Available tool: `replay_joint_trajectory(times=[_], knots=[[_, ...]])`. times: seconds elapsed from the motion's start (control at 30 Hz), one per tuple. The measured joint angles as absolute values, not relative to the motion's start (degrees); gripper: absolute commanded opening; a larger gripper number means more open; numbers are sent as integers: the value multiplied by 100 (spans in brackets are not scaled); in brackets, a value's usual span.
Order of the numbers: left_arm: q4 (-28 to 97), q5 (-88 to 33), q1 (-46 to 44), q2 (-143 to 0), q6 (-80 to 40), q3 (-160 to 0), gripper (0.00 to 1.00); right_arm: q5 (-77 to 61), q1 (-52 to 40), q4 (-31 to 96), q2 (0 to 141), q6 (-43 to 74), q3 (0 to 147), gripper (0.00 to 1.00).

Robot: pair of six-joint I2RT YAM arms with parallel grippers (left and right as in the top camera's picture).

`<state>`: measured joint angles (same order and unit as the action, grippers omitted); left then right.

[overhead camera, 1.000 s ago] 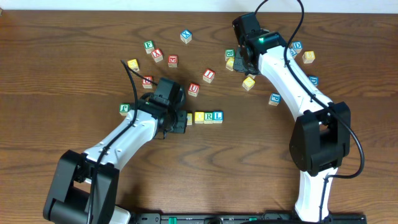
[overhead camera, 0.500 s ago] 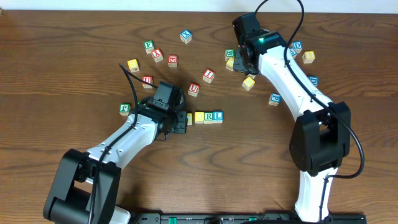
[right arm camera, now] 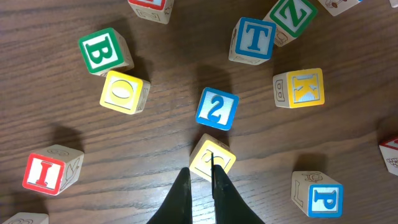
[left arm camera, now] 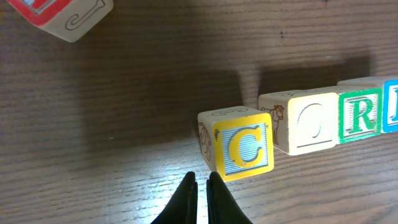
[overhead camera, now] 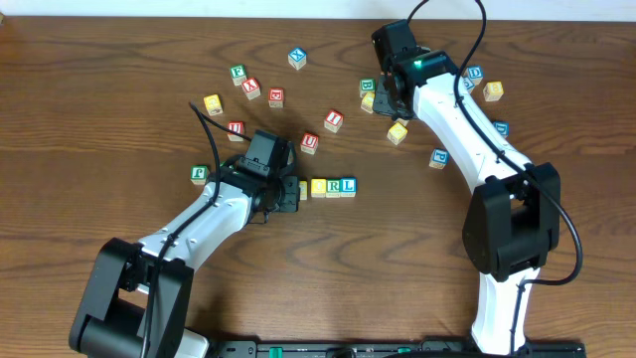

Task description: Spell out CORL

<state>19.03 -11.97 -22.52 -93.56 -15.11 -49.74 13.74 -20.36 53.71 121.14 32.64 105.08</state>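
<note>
Hovering low over the surface (left arm camera: 112, 124) with the left hand (left arm camera: 202, 178) clenched and empty, fingertips pressed together. Seeing the C cube (left arm camera: 244, 149) just ahead of those fingertips and a shade to their right, sitting free on the wood, letter up. Noting it lying slightly nearer the hand than its neighbours and a little skewed, close against the O cube (left arm camera: 309, 121) but not squared to it; touching or not, cannot tell. Reading onward to the right of the hand: the O cube, then the R cube (left arm camera: 359, 115) pressed against it, then the L cube (left arm camera: 392, 106) at the frame edge, forming one straight row. Judging the word as already spelled in order, with only tidying left: nudging the C cube into line and flush against the O cube. Finding the right hand (right arm camera: 200, 167) far off among the spare cubes, likewise clenched and gripping nothing, tips hanging at the near edge of a yellow cube (right arm camera: 225, 155), with a blue 2 cube (right arm camera: 217, 109) just beyond.
</note>
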Motion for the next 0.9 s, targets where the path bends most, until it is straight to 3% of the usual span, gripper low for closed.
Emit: replay_joint_trajectory(times=[0.9], knots=[[1772,-1079,-2257,-9356,-1522,-4974,8,1376,-2036,5395,12114,3264,10508,7]])
